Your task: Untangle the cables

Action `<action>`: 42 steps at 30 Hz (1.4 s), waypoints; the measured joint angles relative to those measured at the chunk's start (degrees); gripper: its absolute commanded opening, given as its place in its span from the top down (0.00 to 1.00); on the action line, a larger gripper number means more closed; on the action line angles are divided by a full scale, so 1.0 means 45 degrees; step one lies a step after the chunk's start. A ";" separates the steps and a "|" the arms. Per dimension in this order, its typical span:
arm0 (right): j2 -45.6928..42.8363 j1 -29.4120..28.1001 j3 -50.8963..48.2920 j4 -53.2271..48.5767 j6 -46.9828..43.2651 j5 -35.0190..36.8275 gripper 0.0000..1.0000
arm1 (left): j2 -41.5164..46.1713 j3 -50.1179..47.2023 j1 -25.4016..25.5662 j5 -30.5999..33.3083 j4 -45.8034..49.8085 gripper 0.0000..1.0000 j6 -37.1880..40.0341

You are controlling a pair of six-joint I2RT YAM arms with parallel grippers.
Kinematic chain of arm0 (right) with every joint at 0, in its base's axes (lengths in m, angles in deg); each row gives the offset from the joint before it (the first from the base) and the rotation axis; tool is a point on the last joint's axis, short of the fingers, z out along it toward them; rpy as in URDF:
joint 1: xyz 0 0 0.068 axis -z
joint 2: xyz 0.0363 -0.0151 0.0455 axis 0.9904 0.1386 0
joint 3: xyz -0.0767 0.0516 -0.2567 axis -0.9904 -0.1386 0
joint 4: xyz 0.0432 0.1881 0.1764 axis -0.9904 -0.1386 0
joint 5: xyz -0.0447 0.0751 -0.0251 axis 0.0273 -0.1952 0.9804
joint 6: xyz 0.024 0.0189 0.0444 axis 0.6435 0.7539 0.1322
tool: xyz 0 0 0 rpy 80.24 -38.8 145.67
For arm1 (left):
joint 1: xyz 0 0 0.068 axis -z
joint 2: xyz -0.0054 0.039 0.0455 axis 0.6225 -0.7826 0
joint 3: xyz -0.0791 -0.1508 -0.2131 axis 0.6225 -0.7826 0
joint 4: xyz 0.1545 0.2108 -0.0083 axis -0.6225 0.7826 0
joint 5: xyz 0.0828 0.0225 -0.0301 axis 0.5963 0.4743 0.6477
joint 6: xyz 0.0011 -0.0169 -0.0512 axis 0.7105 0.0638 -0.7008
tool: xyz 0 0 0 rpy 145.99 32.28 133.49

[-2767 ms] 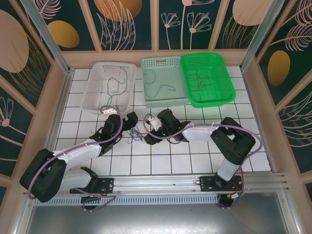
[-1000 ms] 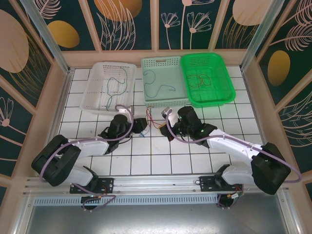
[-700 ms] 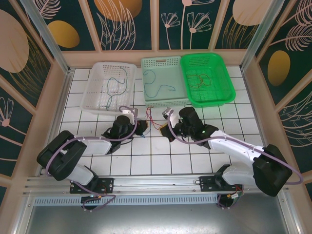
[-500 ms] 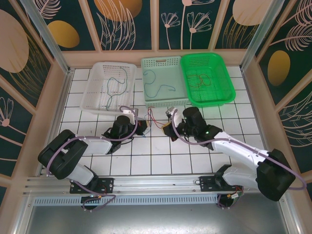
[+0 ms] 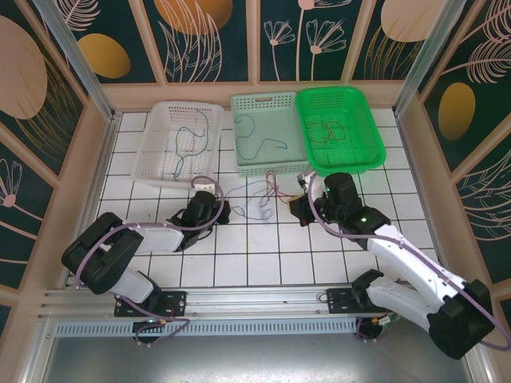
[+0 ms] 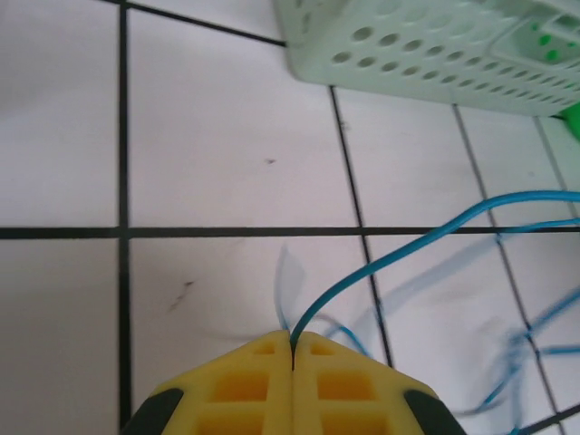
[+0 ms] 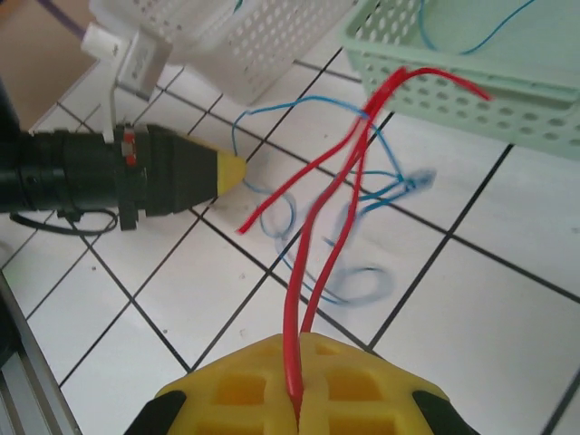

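Two loose cables lie on the white tiles between my grippers. A blue cable (image 5: 252, 209) runs from my left gripper (image 5: 221, 212), whose yellow pads are shut on its end (image 6: 293, 340); it arcs away to the right as a thin blue cable (image 6: 408, 256). My right gripper (image 5: 297, 204) is shut on a red cable (image 7: 313, 227), two red strands rising from its closed pads (image 7: 299, 349). The red strands cross over the blue cable (image 7: 299, 104) and its loops. The left gripper's yellow tip (image 7: 231, 169) points at the tangle from the left.
Three baskets stand at the back: a white basket (image 5: 148, 152), a pale green basket (image 5: 263, 100) and a bright green basket (image 5: 375, 136), each with thin cables inside. The pale green basket's wall (image 7: 507, 118) is just beyond the tangle.
My left gripper has shut on the blue cable's end. My right arm has pulled back and to the right with the red cable, spreading the strands apart.
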 measured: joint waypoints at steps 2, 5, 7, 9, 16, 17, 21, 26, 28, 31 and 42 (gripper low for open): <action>-0.0563 0.0248 0.0000 -0.0097 0.0102 -0.0238 1.00 | -0.0019 0.0000 0.0000 0.0199 0.0253 1.00 -0.0034; -0.1195 0.0583 0.0000 -0.0117 0.0257 -0.0879 1.00 | -0.0209 0.0000 0.0000 0.0384 0.0359 1.00 -0.0117; -0.1307 0.0612 0.0000 -0.0175 0.0325 -0.1156 1.00 | -0.0325 0.0000 0.0000 0.0389 0.0423 1.00 -0.0155; -0.1336 0.0612 0.0000 -0.0272 0.0423 -0.1341 1.00 | -0.0359 0.0005 0.0000 0.0389 0.0476 1.00 -0.0151; -0.2943 0.0782 0.0083 -0.0350 0.0588 -0.1331 1.00 | -0.0350 0.0039 0.0000 0.0476 0.0879 1.00 -0.0049; -0.3211 0.0840 0.0141 -0.0345 0.0607 -0.1326 1.00 | -0.0345 0.0024 0.0000 0.0510 0.0908 1.00 -0.0039; -0.4284 0.0967 0.0597 -0.0355 0.0777 -0.1292 1.00 | -0.0243 -0.0160 0.0000 0.0699 0.1044 1.00 0.0039; -0.4624 0.0967 0.1292 -0.0466 0.0869 -0.1302 1.00 | -0.0199 -0.0194 0.0000 0.0855 0.1166 1.00 0.0151; -0.4624 0.0967 0.1472 -0.0554 0.0889 -0.1311 1.00 | -0.0175 -0.0194 0.0000 0.0986 0.1268 1.00 0.0243; -0.4726 0.0967 0.1603 -0.0704 0.0894 -0.1345 1.00 | -0.0044 -0.0194 0.0000 0.1117 0.1423 1.00 0.0340; -0.5260 0.0967 0.2943 -0.1263 0.1137 -0.0665 1.00 | 0.0068 -0.0199 0.0000 0.1870 0.1797 1.00 0.0627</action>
